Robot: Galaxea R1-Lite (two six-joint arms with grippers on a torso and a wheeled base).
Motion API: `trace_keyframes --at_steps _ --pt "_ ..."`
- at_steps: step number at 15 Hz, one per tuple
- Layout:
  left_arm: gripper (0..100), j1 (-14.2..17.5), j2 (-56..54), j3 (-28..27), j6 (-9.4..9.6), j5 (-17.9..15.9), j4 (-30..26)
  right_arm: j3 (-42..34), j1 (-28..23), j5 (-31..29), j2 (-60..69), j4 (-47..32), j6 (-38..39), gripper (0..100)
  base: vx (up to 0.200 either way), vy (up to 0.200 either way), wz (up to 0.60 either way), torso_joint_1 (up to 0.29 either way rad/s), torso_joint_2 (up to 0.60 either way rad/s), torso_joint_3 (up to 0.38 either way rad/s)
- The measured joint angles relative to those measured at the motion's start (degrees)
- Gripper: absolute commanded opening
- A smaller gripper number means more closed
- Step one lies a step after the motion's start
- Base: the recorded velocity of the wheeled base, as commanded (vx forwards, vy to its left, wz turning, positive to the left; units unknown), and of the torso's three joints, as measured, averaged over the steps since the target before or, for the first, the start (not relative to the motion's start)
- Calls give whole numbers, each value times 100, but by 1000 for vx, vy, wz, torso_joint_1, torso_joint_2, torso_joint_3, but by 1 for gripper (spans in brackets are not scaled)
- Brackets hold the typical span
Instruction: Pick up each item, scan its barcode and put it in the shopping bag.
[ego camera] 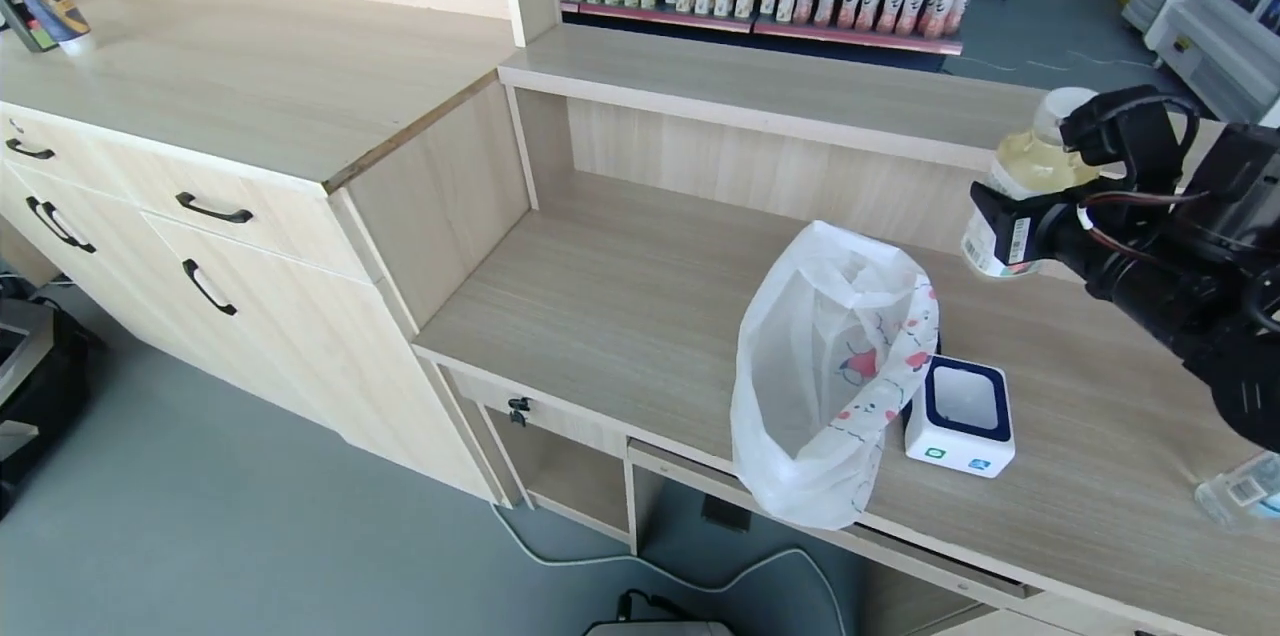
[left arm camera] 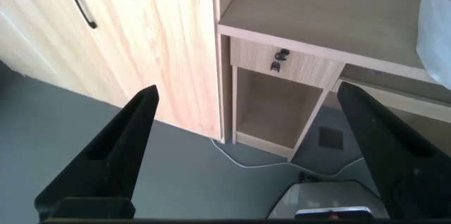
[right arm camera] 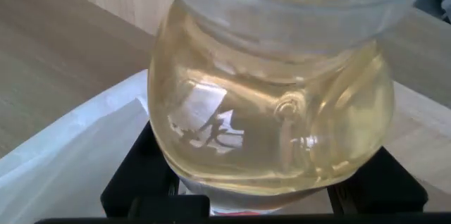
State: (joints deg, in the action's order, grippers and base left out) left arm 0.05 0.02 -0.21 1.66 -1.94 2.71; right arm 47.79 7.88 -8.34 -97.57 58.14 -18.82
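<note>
So, the clear plastic bottle of pale yellow drink with a white cap (ego camera: pixel 1028 171) was clamped in the right gripper (ego camera: pixel 1050 178) and held up in the air over the right side of the light wood counter (ego camera: pixel 620 296), well clear of the surface. It was carried tilted, cap up and away, with the labelled base pointed down toward the middle of the counter. A barcode strip could be made out on the white label, turned sideways rather than downward. That probably mattered: the small white box scanner with a dark blue frame around its window (ego camera: pixel 962 414) was set with the window facing up, so the label would likely need to be rolled down over it before anything registered.

The translucent white plastic shopping bag with red and pink print (ego camera: pixel 830 366) was stood at the counter's front edge with its mouth open upward, right up against the scanner. Handy, since only a short hop from scan to drop would be asked. The bag looked floppy though, so the rim could get folded in by a careless drop.

The left gripper (left arm camera: pixel 246 91) was parked low in front of the counter, over the grey floor, fingers spread apart with nothing held, presumably kept out of the way.

Another clear item with a barcode label (ego camera: pixel 1240 496) was lying at the counter's far right edge, judged to be next in line.
</note>
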Motion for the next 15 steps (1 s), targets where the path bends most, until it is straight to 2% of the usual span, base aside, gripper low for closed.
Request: trace_keyframes --at_steps 2,6,9,15 --pt "100 5 0 0 0 2 -2 22 72 104 -308 71 65 0 0 0 0 0 0 0" --pt "100 2 0 0 1 0 -2 229 127 747 -1100 180 889 0 0 0 0 0 0 0" --pt "100 5 0 2 1 0 0 518 127 900 -1709 322 1278 0 0 0 0 0 0 0" --pt "100 5 0 2 0 2 0 1123 190 1162 -2798 895 1360 0 0 0 0 0 0 0"
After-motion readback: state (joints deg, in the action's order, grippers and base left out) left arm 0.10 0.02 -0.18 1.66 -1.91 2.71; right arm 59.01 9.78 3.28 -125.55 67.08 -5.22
